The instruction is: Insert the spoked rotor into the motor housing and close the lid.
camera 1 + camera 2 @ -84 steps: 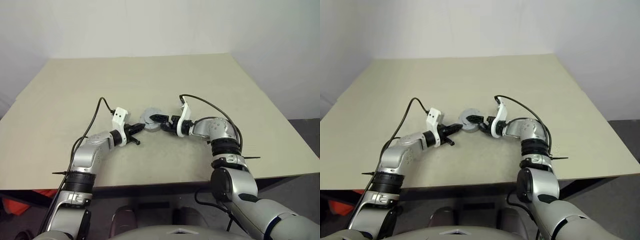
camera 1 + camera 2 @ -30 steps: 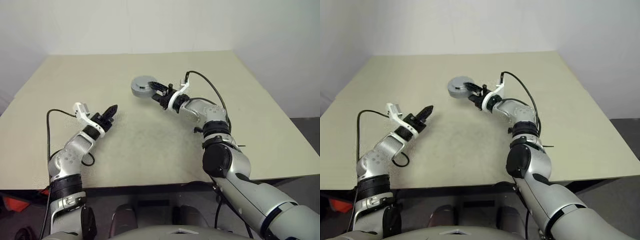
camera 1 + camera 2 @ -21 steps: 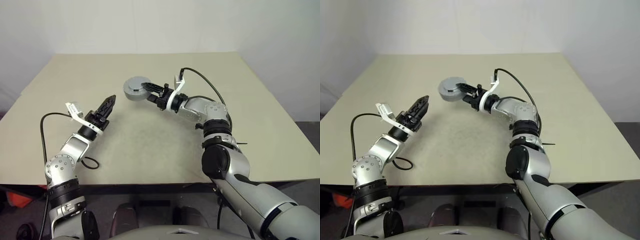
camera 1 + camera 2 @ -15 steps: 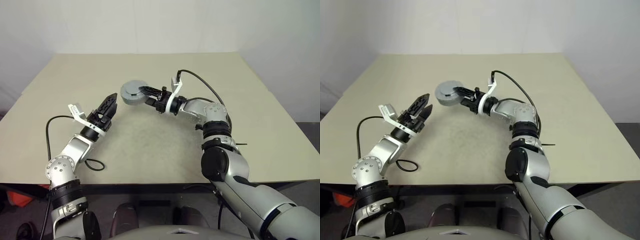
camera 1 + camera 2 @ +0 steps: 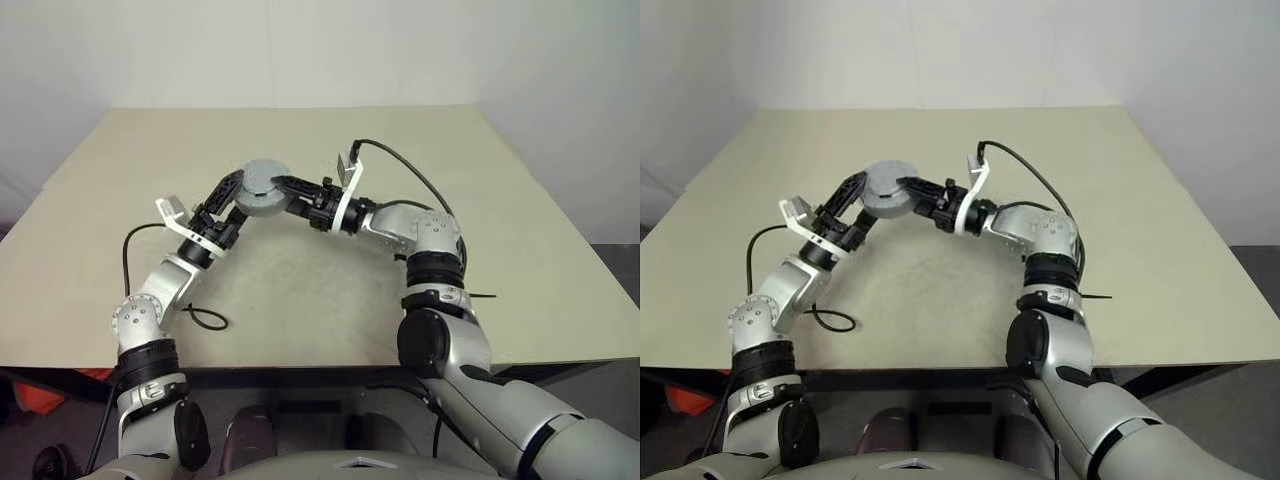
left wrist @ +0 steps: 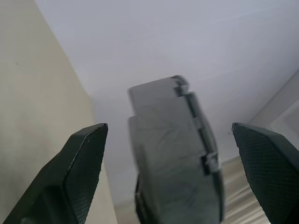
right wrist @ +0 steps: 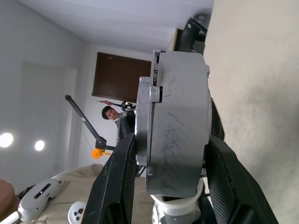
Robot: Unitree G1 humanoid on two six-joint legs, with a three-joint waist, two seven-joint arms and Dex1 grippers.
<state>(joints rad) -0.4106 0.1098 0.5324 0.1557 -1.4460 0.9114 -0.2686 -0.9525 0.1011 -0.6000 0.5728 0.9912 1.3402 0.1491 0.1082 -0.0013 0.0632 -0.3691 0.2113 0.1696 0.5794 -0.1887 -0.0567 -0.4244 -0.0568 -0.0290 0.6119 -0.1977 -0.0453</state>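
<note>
Round grey motor housing [image 5: 262,187] up off the counter [image 5: 300,290], flat face up; right hand [image 5: 283,187] gripping it; left hand [image 5: 231,190] wide open around it

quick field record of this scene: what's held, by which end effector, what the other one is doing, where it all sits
held: motor housing with lid on it, gripped edgewise
holder: right end effector, shut on the housing
left end effector: open, fingers either side of the housing, not touching
height: housing lifted above the table
table: bare tan top
</note>
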